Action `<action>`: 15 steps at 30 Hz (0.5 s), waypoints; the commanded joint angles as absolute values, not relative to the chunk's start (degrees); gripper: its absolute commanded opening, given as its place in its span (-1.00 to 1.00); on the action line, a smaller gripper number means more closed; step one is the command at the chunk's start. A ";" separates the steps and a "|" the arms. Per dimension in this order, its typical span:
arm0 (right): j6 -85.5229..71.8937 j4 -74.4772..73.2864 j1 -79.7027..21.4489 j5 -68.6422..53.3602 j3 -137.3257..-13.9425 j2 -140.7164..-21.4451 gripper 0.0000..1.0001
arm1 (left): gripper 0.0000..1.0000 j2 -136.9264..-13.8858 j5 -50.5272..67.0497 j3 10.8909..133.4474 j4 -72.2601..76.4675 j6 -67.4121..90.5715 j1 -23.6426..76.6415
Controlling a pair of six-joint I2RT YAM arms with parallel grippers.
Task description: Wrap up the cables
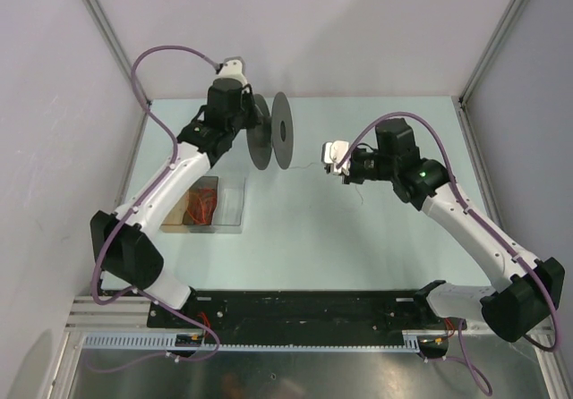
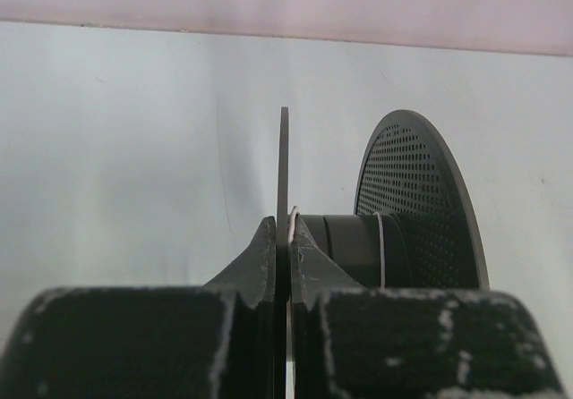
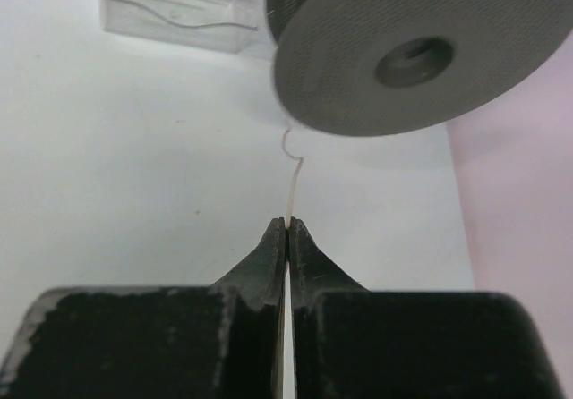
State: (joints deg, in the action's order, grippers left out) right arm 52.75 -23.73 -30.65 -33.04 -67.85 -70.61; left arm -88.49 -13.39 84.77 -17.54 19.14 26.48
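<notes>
Item: cable (image 3: 294,184), a thin white strand, likely light, limp and slippery, trailing off the black spool (image 3: 340,77). My right claw (image 3: 286,224) is pinching its loose end, the sensible hold; my left claw (image 2: 285,231) is clamping the spool's flange.

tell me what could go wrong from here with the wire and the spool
1. The cable is pinched only at the tips of the right fingers; a tug might slip it out or snap it.
2. The left fingers hold the spool by one thin flange edge, so it may twist or slip.
</notes>
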 commanded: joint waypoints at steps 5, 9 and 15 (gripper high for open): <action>59.05 -33.10 -32.10 -42.31 -70.31 -69.35 -1.00 | -1.00 -90.71 -17.87 95.72 -19.03 33.68 21.39; 60.50 -34.34 -34.51 -44.54 -70.31 -69.04 -1.00 | -1.00 -92.46 -16.35 94.67 -20.95 38.64 20.96; 58.54 -29.48 -36.57 -43.46 -70.32 -68.00 -1.00 | -1.00 -94.07 -12.93 91.85 -21.81 37.91 21.10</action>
State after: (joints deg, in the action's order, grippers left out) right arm 58.76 -32.49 -35.68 -41.89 -67.88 -70.52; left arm -93.89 -14.28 92.53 -23.79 35.57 20.91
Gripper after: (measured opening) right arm 0.016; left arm 0.047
